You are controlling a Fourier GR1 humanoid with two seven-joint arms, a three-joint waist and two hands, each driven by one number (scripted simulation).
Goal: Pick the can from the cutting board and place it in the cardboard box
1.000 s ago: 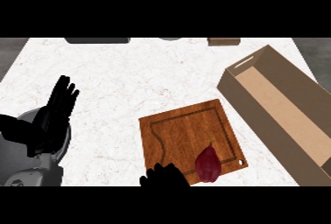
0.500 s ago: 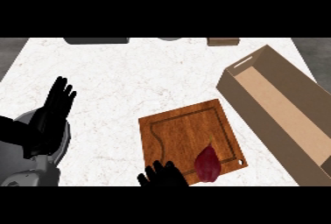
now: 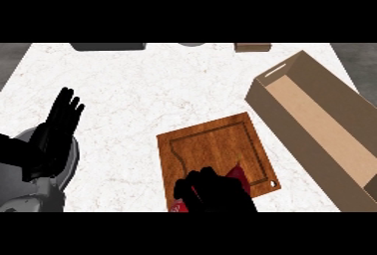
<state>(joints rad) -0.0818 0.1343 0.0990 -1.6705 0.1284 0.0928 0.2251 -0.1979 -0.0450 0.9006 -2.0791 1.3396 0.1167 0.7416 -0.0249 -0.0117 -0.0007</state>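
A pale marbled worktop [image 3: 147, 79] carries a brown wooden cutting board [image 3: 213, 147] beside an open cardboard box [image 3: 324, 129]. The right hand [image 3: 213, 191] curls over the dark red can [image 3: 237, 173] on the board's near edge. The left hand [image 3: 59, 124] rests open, fingers straight.

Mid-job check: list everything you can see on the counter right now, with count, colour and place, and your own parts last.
Counter: one, white marbled, fills most of the view.
Cutting board: one, brown wood, lower centre, turned at an angle.
Can: one, dark red, on the board's near end, mostly hidden under the right hand.
Cardboard box: one, tan, open, long, at the right beside the board.
Dark objects at the far edge: a grey one at top left, a brown one at top right; too cut off to identify.
Left hand: black, open, fingers up, resting at the left edge.
Right hand: black, fingers curled over the can at the lower edge.
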